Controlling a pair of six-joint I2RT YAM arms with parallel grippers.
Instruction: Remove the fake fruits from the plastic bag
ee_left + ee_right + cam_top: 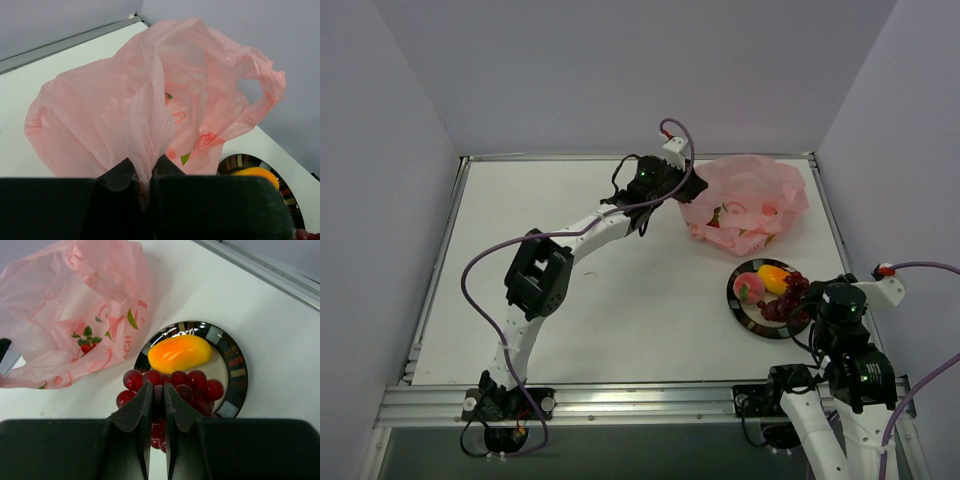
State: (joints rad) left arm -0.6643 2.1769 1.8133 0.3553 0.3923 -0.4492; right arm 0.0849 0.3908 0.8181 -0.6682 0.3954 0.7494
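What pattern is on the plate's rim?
The plate has a black rim broken by grey and brownish blocks; right wrist view shows it best.

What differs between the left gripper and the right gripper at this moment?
The left gripper pinches a bunched fold of the plastic bag, while the right gripper is closed on the grape bunch. The left gripper is out at the far side of the table; the right gripper is near the front edge, over the plate. Both have their fingers close together, each on something.
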